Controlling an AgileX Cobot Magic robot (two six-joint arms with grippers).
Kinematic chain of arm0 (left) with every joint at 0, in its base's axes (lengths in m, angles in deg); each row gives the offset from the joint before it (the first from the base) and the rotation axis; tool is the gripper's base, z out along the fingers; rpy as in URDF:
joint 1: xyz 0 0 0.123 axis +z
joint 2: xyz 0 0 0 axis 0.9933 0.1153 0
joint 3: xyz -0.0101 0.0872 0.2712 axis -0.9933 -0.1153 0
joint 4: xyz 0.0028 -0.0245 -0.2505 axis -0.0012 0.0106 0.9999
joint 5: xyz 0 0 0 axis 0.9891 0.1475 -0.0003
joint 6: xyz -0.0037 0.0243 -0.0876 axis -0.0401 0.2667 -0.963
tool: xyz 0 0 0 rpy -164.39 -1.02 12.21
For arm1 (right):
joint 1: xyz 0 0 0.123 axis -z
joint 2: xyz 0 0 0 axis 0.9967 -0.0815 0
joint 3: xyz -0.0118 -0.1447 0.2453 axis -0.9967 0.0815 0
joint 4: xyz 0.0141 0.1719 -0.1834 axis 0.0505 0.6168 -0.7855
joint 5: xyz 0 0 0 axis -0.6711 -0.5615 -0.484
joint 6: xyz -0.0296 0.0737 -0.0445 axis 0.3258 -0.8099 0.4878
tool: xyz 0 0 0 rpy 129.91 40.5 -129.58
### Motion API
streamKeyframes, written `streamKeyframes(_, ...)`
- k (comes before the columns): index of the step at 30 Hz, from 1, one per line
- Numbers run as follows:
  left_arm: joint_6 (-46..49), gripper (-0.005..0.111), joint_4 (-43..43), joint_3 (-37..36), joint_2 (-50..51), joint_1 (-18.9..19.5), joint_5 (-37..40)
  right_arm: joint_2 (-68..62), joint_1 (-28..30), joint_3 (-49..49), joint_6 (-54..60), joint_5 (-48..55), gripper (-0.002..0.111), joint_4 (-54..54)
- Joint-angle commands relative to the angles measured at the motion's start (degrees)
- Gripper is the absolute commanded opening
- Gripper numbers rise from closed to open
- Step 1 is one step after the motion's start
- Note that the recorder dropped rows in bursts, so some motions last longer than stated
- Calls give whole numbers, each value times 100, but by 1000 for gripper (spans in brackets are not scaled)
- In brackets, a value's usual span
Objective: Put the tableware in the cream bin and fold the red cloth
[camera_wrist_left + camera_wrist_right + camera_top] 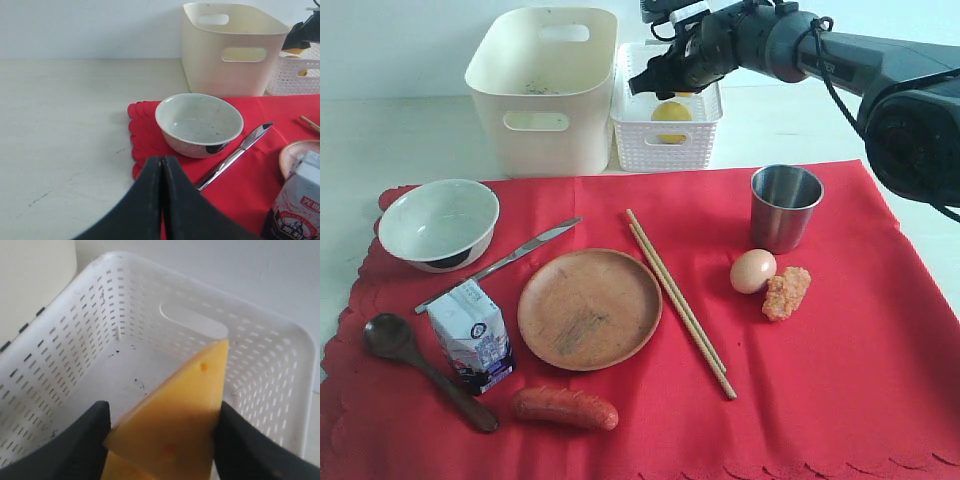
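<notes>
On the red cloth [840,360] lie the white bowl [438,222], metal knife [500,263], wooden plate [589,308], chopsticks [678,300], dark spoon [420,368] and steel cup [785,205]. The cream bin [545,85] stands behind the cloth. My right gripper [162,427] is shut on a yellow cheese wedge [185,410] and hangs over the white lattice basket [100,330]. My left gripper [162,159] is shut and empty, well above the cloth's scalloped edge in front of the bowl [199,122]; it does not show in the exterior view.
A lemon [671,113] lies in the lattice basket [665,140] to the right of the bin. An egg [752,270], an orange crumbly piece [786,292], a sausage [565,408] and a milk carton [472,335] also sit on the cloth.
</notes>
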Motion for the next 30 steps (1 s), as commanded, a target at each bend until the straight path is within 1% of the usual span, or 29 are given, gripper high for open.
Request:
streamKeyframes(1, -23, 1, -17, 15, -26, -35, -66, 86, 25, -69, 49, 248, 64, -57)
streamKeyframes(3, -23, 1, -17, 15, -26, -35, -66, 136, 25, -69, 49, 416, 68, -57)
streamKeyframes(5, -23, 1, -17, 15, -26, -35, -66, 204, 25, -69, 49, 553, 70, -69)
streamKeyframes(11, -23, 1, -17, 15, -26, -35, -66, 599, 25, -69, 49, 1215, 69, -92)
streamKeyframes(19, -23, 1, -17, 15, -26, -35, -66, 1283, 25, -69, 192, 2660, 69, -95)
streamKeyframes(25, -23, 1, -17, 15, -26, -35, -66, 1704, 25, -69, 502, 3755, 69, 148)
streamKeyframes(30, -23, 1, -17, 15, -26, -35, -66, 1987, 25, -69, 604, 4426, 69, 416)
